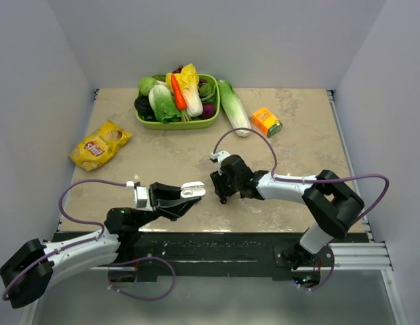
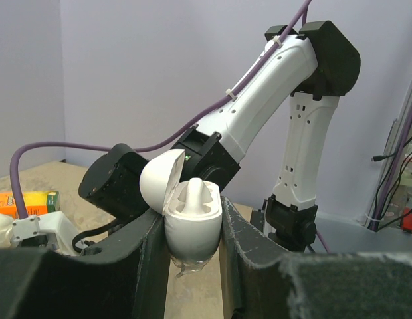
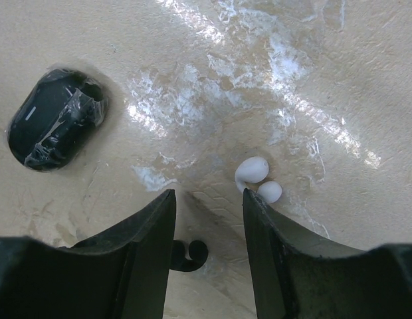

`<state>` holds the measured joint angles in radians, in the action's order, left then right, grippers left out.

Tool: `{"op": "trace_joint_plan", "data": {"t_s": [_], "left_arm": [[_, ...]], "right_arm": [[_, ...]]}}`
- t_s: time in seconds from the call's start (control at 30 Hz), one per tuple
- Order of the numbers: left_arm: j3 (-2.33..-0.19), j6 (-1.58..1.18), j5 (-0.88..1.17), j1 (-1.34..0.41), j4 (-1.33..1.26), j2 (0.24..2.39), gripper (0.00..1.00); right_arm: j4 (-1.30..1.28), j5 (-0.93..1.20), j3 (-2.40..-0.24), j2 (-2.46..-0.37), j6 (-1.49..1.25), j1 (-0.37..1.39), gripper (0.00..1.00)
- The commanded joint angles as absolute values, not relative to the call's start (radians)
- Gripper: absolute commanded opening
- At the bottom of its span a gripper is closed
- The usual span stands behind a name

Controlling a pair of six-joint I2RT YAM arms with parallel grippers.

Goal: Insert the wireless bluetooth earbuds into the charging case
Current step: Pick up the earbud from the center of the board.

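My left gripper (image 1: 194, 191) is shut on a white charging case (image 2: 193, 229) and holds it off the table with the lid (image 2: 158, 181) flipped open. A white ridge stands up inside it; I cannot tell whether a bud is seated. My right gripper (image 3: 207, 199) is open, pointing down just above the table. A curled white earbud lies by its right fingertip. A curled black earbud (image 3: 190, 255) lies between the fingers, near the left one. A black charging case (image 3: 54, 119), wrapped in clear film and closed, lies to the upper left.
A green basket (image 1: 176, 124) of vegetables stands at the back, with a long green vegetable (image 1: 234, 107) and an orange carton (image 1: 267, 122) to its right. A yellow chips bag (image 1: 100, 145) lies at the left. The two grippers are close together near the table's front.
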<state>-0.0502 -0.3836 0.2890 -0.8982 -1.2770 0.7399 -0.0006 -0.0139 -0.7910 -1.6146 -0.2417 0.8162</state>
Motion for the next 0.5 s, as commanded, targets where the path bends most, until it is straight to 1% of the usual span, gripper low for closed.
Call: {"op": "trace_joint_plan", "data": {"t_s": [0.0,0.47], "left_arm": [[0.138,-0.385,0.291,-0.903,-1.479,0.735,0.00],[0.152,-0.385,0.285,-0.902,-1.499,0.738,0.00]], "right_arm": [[0.021,-0.054,-0.822,-1.614,-0.238,0.811,0.49],[0.029,-0.087,-0.841,-1.595,-0.236,0.811,0.50]]}}
